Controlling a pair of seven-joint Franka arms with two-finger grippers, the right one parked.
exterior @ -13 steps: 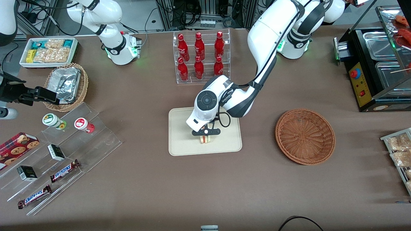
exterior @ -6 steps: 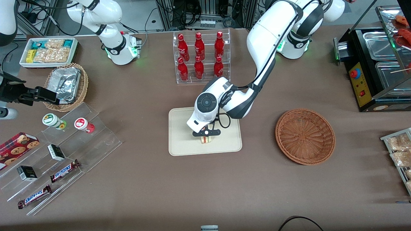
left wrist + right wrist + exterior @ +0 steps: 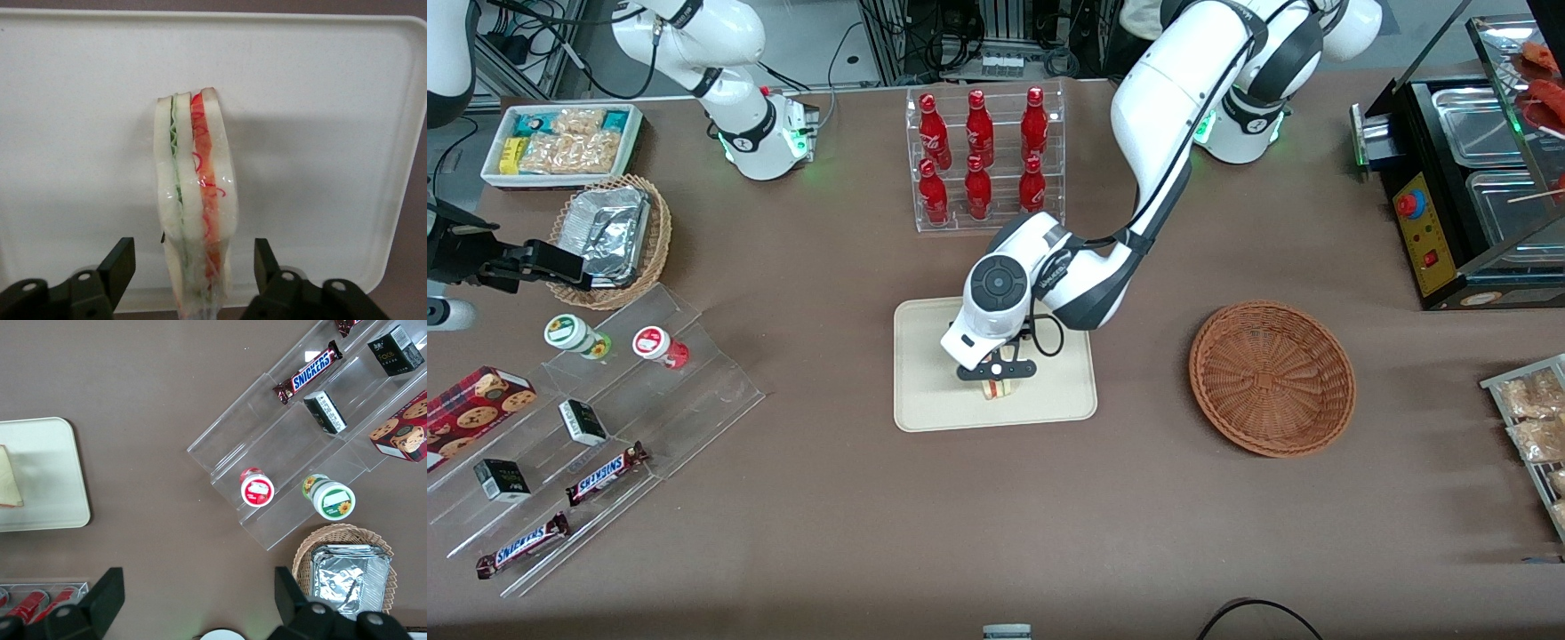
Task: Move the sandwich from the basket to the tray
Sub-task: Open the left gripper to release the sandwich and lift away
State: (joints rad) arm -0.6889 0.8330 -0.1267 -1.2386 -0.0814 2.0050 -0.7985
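Jaws [image 3: 193, 267] now parted, lifted slightly; wrapped triangular white-bread sandwich [image 3: 195, 213] freed between them on cream rectangular plastic tray [image 3: 320, 120], placement done.

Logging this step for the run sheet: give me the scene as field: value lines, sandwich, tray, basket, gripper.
sandwich: standing on its edge on the tray, cut edge with red and green filling up
tray: cream, rectangular, carries only the sandwich
basket: reddish-brown wicker, nothing in it, toward the working arm's end of the table
gripper: over the tray, directly above the sandwich
jaws: open, one on each side of the sandwich, a gap visible on both sides
task state: sandwich is out of the basket and on the tray
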